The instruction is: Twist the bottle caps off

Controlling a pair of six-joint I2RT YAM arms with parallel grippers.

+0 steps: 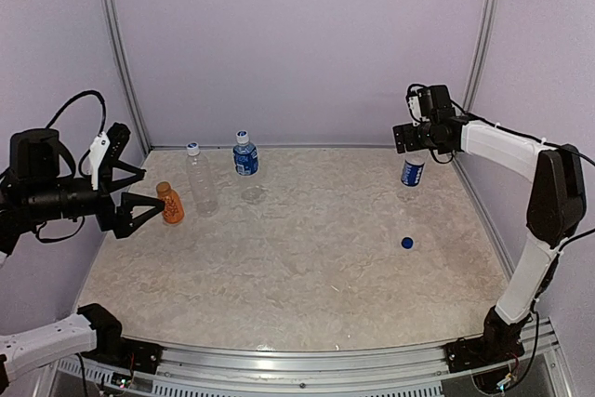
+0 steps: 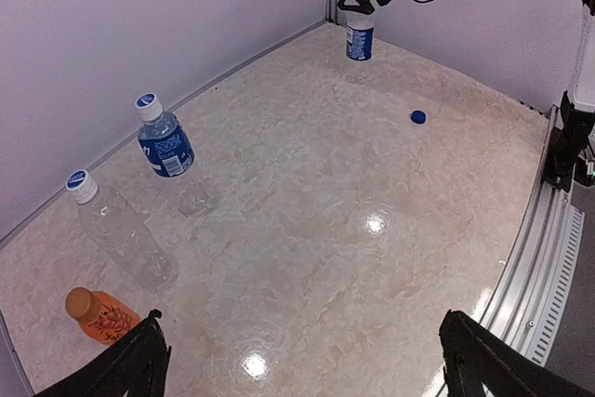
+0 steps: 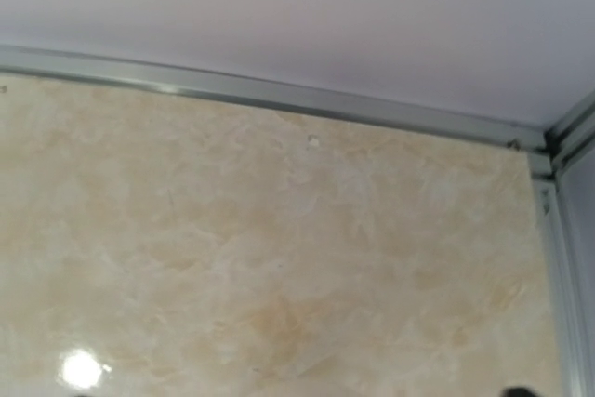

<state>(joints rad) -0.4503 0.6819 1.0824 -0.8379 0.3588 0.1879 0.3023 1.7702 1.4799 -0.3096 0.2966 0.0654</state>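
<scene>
Blue-labelled bottle point(image 1: 412, 172) is near right table point(image 1: 297, 267) edge, blue cap point(image 1: 407, 243) lies apart

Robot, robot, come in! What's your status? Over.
Left pincer open by orange bottle. Right pincer above uncapped bottle, jaws unclear. One blue cap off; three caps on. Nothing in the way.

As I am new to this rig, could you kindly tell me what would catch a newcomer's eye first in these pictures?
A loose blue cap lies alone on the right side of the table, near a blue-labelled bottle that stands just under the right pincer and looks capless. On the left, the orange bottle, the tall clear bottle and a second labelled bottle wear their caps, the orange one beside the wide-open left pincer.
</scene>
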